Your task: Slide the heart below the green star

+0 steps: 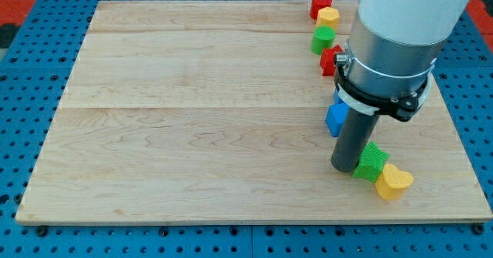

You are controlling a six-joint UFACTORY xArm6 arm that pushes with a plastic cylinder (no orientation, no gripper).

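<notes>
Risk: my tip [344, 168], a bare rod gripping nothing, touches the green star [371, 162]; you may displace it while pushing the heart [394, 182].

open board [192, 127] left — green star [372, 162], yellow heart [394, 182] perhaps touching.

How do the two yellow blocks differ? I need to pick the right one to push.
The yellow heart lies at the view's bottom right, touching the green star; the other yellow block sits near the view's top edge, between a red block and a green block. My tip stands beside the star, close to the heart and far from the top one. Both are yellow.
</notes>
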